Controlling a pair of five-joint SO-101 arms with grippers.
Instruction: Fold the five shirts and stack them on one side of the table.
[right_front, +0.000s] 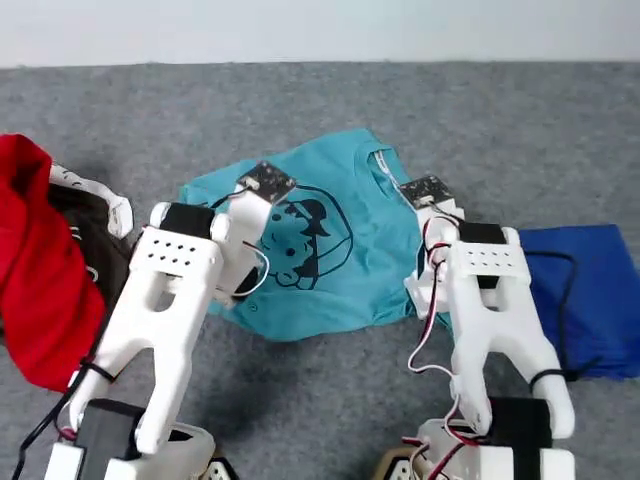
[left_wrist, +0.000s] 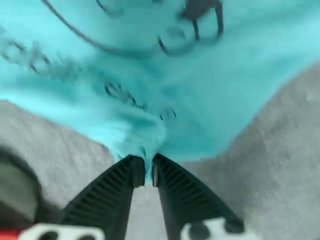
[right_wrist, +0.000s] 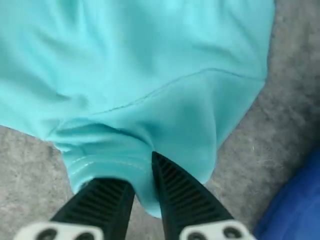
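Your left tool (left_wrist: 144, 172) and right tool (right_wrist: 143, 189) each pinch the teal shirt (right_front: 350, 270), the left at its hem and the right at a sleeve, directly between their tips, likely so both parts lift together for folding.

Grey table (right_front: 500, 130) with teal shirt (right_front: 345, 275), blue shirt (right_front: 585, 300), red shirt (right_front: 40, 270)

spread shirt (right_front: 330, 250) in the middle, shirt heap (right_front: 50, 270) to its left, folded shirt (right_front: 580, 300) to its right

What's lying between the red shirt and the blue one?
A teal shirt, and a dark garment next to the red shirt; the high view shows both.
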